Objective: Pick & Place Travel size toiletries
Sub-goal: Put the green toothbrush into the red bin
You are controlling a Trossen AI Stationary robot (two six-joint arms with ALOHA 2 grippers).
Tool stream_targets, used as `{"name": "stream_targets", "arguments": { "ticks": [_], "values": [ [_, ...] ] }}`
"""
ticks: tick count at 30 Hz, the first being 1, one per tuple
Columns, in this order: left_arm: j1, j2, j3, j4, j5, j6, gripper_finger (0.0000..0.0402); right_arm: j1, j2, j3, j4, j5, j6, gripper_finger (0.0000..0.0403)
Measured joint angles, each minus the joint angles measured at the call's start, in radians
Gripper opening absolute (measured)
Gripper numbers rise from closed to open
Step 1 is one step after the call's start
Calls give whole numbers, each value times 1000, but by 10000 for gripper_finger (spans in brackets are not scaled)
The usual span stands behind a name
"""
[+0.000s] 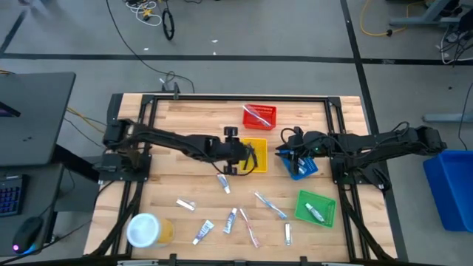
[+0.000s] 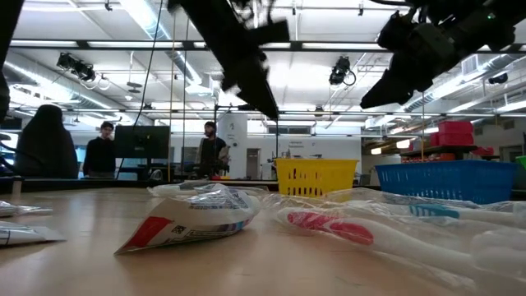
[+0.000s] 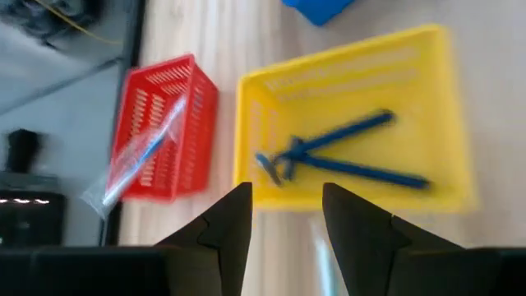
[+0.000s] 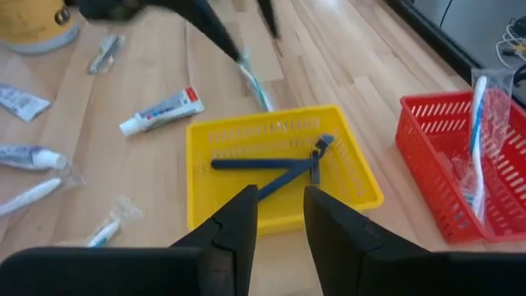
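My left gripper [image 1: 251, 157] hangs open over the near rim of the yellow tray [image 3: 246, 123], with nothing between its fingers [image 3: 234, 226]. Two dark blue razors [image 3: 345, 152] lie crossed on the tray's floor. My right gripper [image 4: 278, 218] hovers open and holds nothing, to the right of the yellow tray and above the blue tray [image 1: 301, 168]. Several white tubes [image 1: 230, 219] and wrapped toothbrushes [image 1: 270, 205] lie loose on the near half of the table. A wrapped toothbrush [image 3: 144, 156] leans in the red tray [image 1: 260, 116]. A tube [image 1: 314, 213] lies in the green tray [image 1: 325, 199].
A large yellow tub with a white lid [image 1: 146, 229] stands at the near left corner. Black frame rails [image 1: 148, 111] run along the table's edges. A tube [image 2: 189, 226] and a toothbrush [image 2: 329, 226] lie close to the low camera. People [image 2: 103, 148] stand in the room beyond.
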Motion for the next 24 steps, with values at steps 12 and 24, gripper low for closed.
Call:
{"name": "stream_targets", "arguments": {
  "ticks": [12,24],
  "values": [
    [-25,-232,5,-376,149,-332,160,-1,2,0,131,82,-10,112],
    [77,-236,-318,-151,279,-337,160,13,47,0,207,71,41,166]
  ]
}}
